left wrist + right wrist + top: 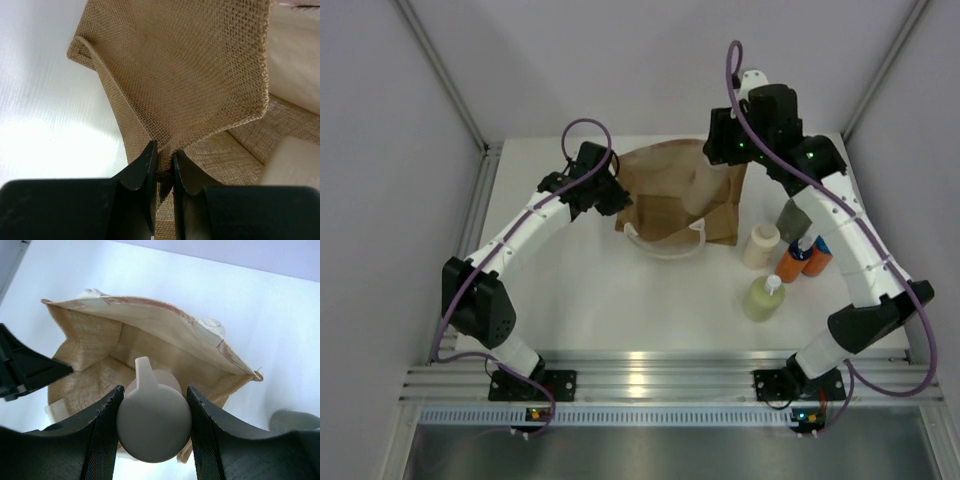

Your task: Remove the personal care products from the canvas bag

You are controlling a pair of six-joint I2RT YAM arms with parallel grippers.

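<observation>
Right wrist: bottle [154, 427] in end effector [155, 391]

My right arm [850, 240] hides part of the grey bottle [790, 220]. The edge cuts off a pale, blurred thing [292, 162].

Bright, even overhead light; table [45, 125] glares white; near wrist-view surfaces blur.

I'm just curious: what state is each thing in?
canvas bag: open, edge pinched.
left gripper: shut on canvas bag.
right gripper: shut on tan bottle.
tan bottle: held over bag.
cream bottle: on table.
grey-green bottle: on table.
yellow-green bottle: on table.
orange bottles: on table.
</observation>
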